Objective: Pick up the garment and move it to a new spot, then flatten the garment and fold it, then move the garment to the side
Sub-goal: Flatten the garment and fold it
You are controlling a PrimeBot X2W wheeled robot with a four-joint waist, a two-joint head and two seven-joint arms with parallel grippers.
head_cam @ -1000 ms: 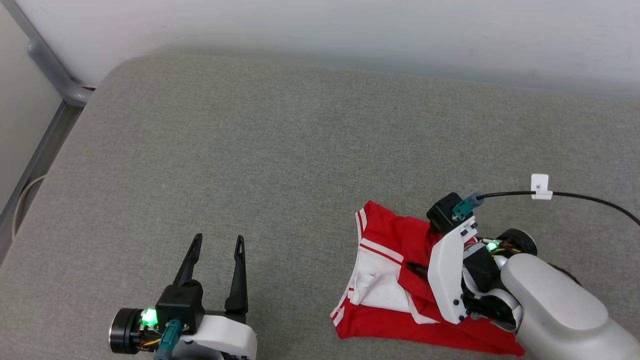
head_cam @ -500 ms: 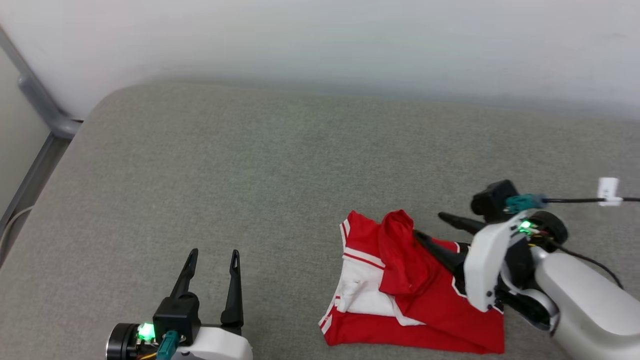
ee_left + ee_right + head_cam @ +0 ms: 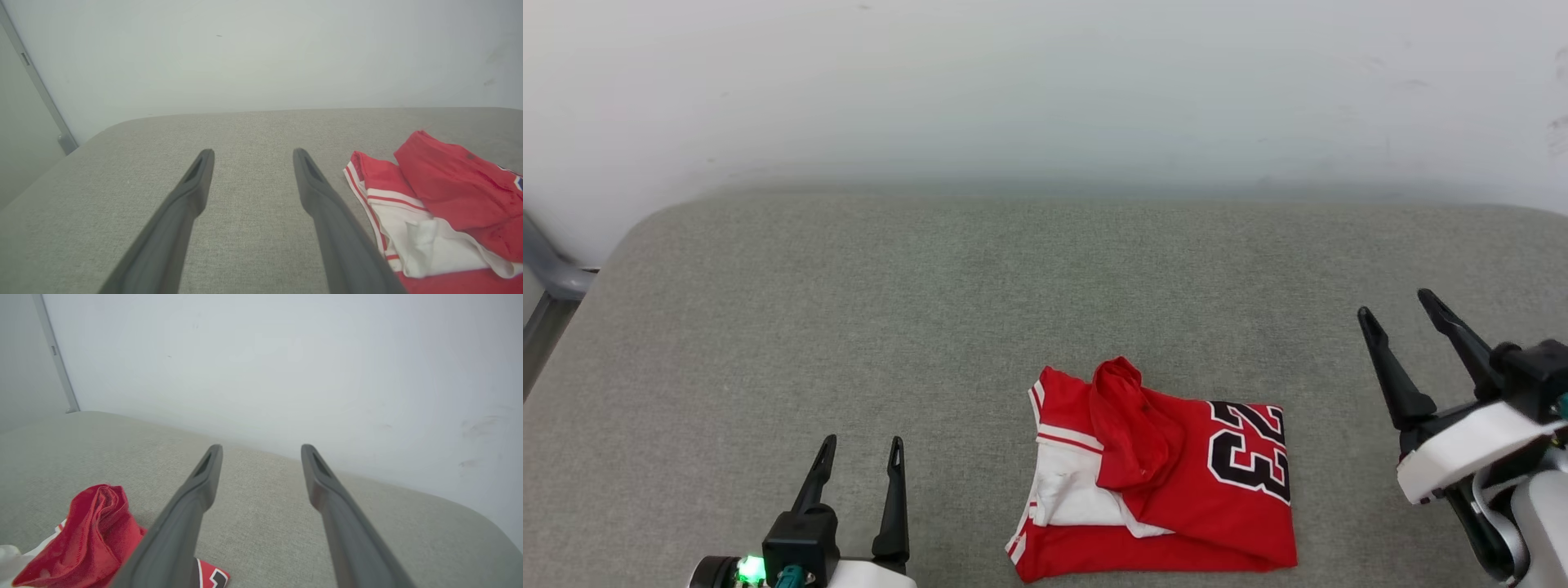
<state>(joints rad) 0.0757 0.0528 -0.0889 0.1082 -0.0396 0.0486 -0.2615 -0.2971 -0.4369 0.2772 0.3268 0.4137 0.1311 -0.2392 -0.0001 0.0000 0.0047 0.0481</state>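
The garment (image 3: pixel 1176 482) lies folded on the grey cushion, red with a white sleeve, stripe trim and a black "23" facing up; a rumpled red flap rises at its top. In the left wrist view the garment (image 3: pixel 441 204) sits to the right of the fingers, and in the right wrist view the garment (image 3: pixel 90 539) sits at the lower left. My left gripper (image 3: pixel 862 445) stands open at the lower left, well clear of the cloth. My right gripper (image 3: pixel 1395 304) is open and empty at the right, apart from the garment's right edge.
A grey upholstered surface (image 3: pixel 849 327) with rounded corners carries everything. A pale wall (image 3: pixel 1045 82) runs along its far edge. A grey metal frame post (image 3: pixel 547 278) stands past the left corner.
My right gripper has let go of the garment and pulled back to the right, opening. The "23" side now shows. The head camera has tilted up, shifting the whole picture.
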